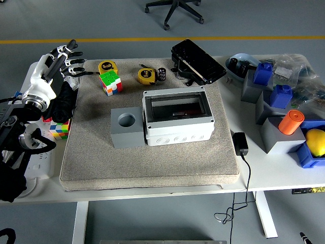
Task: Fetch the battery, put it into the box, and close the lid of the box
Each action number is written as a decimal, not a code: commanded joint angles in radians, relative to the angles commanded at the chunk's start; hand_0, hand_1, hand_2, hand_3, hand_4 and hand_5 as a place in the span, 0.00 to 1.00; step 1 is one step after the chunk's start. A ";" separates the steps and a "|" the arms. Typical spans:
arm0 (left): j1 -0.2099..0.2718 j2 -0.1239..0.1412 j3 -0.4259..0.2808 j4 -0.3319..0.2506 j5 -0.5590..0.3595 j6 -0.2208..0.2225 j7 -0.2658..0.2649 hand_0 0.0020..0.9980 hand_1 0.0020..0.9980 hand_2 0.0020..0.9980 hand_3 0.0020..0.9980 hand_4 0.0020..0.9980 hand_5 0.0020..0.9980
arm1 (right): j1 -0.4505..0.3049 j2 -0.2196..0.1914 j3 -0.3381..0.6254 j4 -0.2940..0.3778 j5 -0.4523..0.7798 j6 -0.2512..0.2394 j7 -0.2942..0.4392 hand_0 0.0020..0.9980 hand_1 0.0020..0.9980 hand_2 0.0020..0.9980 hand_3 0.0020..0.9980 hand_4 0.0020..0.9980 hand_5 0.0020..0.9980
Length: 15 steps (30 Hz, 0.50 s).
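The left robot hand point(61, 58) hovers with fingers spread, grasping nothing, at the mat's far-left corner. The battery point(162, 73) stands upright well to its right, behind the box point(177, 117); only this hand is nearby.

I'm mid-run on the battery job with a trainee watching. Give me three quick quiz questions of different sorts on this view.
1. True or false: the left hand already grips the battery.
2. The battery stands right beside: A) the grey block; B) a yellow tape measure; C) the orange cylinder.
3. Fill in: the box has its black lid ____.

Key: 1 false, its fingers are spread and empty, at the mat's far left corner; 2 B; 3 closed.
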State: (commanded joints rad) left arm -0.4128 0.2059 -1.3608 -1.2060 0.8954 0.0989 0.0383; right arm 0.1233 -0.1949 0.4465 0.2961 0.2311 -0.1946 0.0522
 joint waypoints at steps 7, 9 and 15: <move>-0.001 -0.001 -0.001 0.000 0.000 0.000 0.001 0.40 0.53 0.56 0.60 0.99 0.55 | 0.000 0.000 -0.003 -0.001 0.002 0.003 -0.004 0.72 0.65 0.64 0.58 0.98 0.60; 0.000 -0.001 -0.001 0.000 0.000 -0.001 0.002 0.40 0.53 0.56 0.60 0.99 0.55 | 0.000 -0.001 -0.003 -0.001 0.001 0.007 -0.011 0.72 0.65 0.64 0.58 0.98 0.60; 0.000 0.000 -0.003 -0.001 0.000 0.000 0.002 0.40 0.53 0.56 0.60 0.99 0.55 | 0.002 0.000 -0.003 -0.001 0.000 0.011 -0.018 0.72 0.65 0.64 0.58 0.98 0.60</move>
State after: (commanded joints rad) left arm -0.4127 0.2056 -1.3633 -1.2070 0.8953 0.0986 0.0399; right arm 0.1253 -0.1948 0.4437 0.2954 0.2309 -0.1833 0.0337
